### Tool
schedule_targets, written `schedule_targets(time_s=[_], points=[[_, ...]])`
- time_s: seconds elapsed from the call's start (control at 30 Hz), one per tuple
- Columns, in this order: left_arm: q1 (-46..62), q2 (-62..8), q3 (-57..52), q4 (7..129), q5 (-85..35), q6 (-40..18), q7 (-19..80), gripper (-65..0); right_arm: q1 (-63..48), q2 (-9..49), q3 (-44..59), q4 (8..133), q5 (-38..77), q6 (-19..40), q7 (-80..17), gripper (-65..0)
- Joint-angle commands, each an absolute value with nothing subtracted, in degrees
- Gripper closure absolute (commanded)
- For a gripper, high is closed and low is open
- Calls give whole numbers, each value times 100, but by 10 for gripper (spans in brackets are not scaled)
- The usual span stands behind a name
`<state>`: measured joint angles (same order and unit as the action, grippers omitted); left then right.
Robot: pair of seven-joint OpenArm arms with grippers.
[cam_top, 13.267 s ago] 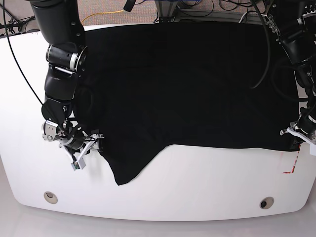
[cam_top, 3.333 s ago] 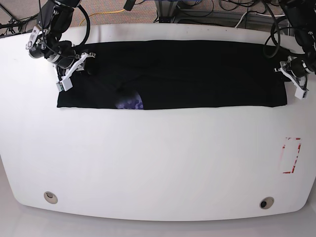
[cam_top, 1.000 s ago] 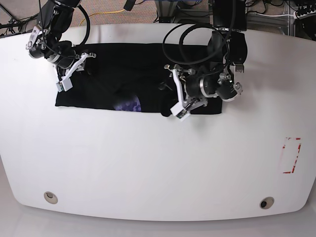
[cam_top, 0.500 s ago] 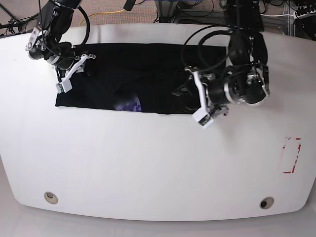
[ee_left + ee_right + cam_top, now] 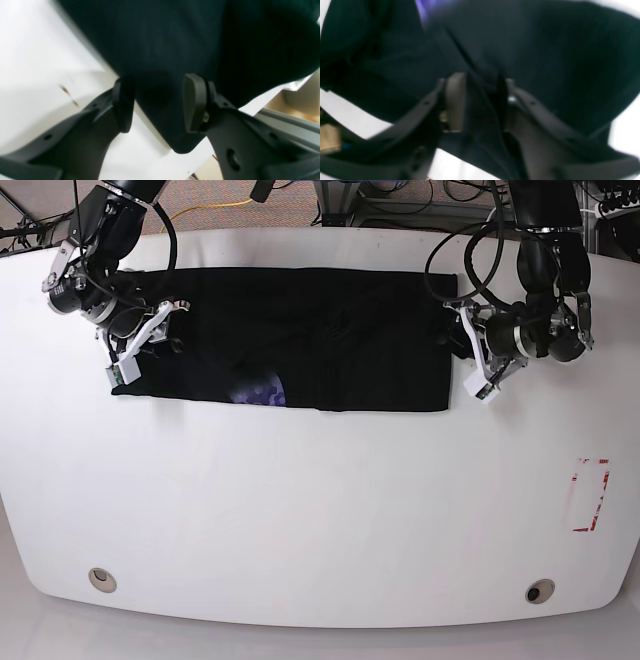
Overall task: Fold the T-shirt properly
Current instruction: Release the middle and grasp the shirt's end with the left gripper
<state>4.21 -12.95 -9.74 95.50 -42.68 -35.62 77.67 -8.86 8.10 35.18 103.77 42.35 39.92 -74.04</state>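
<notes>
Swung back out to the shirt's right end now, left hand (image 5: 470, 370), after sitting near the middle of the cloth a second ago; folded-over right portion left lying flat. Fingers (image 5: 194, 105) apart in the wrist view, a rounded corner of the T-shirt (image 5: 310, 330) lying on the desk below them, pads not pressed on the cloth. Over at the other end, right hand (image 5: 140, 350) above the shirt's left edge, a ridge of black fabric running below its fingers (image 5: 455, 100). Black band of shirt lying across the far half of the white desk (image 5: 320, 510), purple patch (image 5: 260, 394) peeking at its near edge. Red-outlined rectangle (image 5: 588, 495) well apart at right.
</notes>
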Motion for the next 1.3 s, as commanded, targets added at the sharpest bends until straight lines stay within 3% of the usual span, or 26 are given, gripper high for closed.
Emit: schedule_targets(time_s=[0.0,0.1,0.17,0.4,0.87,1.1,1.27], points=[[409,-1332,-901,9525,-4400,-3538,7459,-278,-831,857,3934,10774,4321,4000,-7530,-385],[470,-1341,-629,9534,-4330,-3574,7336,-278,-725,848,4418,10862,4321,4000,-7714,-518],[479,-1332,-453,9684,-4409,-3591,7336,-278,-681,866,4558,10853,4321,4000,-7714,-568],[558,-1130,400,10290,-4374,-3987,7345,-276,-769,963,4673,10870,4321,4000,-7723,-574],[347,-1068,2360,10738,-2774,-4000,7327,-275,-901,954,4681,10862,4330,4000,-7723,-574],[365,-1077,1262,11020,-2738,-4000,7345,-275,-725,971,4998,10818,4295,4000,-7723,-579],[690,-954,-40,10985,-2738,-4000,7319,-274,-488,1200,5499,9930,4277,4000,-7723,-577]])
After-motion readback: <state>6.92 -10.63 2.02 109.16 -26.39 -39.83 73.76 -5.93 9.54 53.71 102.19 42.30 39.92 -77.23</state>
